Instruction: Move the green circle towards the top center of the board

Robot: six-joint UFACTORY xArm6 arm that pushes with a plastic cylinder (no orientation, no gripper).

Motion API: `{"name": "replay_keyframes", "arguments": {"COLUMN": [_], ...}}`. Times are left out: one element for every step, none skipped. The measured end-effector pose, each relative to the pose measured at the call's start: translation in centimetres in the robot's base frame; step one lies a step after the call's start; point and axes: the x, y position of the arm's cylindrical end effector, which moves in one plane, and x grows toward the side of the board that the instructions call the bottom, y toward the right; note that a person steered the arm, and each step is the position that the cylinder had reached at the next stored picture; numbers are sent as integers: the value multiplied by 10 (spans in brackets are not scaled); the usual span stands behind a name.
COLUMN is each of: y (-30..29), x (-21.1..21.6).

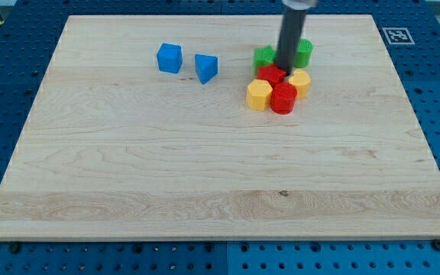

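Note:
The green circle (305,53) sits near the view's top, right of centre, partly hidden behind the dark rod. My tip (286,72) is down just left of and below the green circle, between it and a green star-like block (263,56). Directly below the tip lies a red block (271,75). A red cylinder (283,98), a yellow hexagon (259,95) and a second yellow block (300,82) crowd close below.
A blue cube (169,58) and a blue triangular block (206,67) lie to the view's left of the cluster. The wooden board (205,176) rests on a blue perforated table. A marker tag (396,34) is off the top right corner.

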Motion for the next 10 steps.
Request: {"name": "replay_keyframes", "arguments": {"y": [-47, -81, -66, -25, 20, 66, 125, 132, 124, 100], "x": [-20, -50, -69, -69, -80, -104, -96, -67, -43, -25]}}
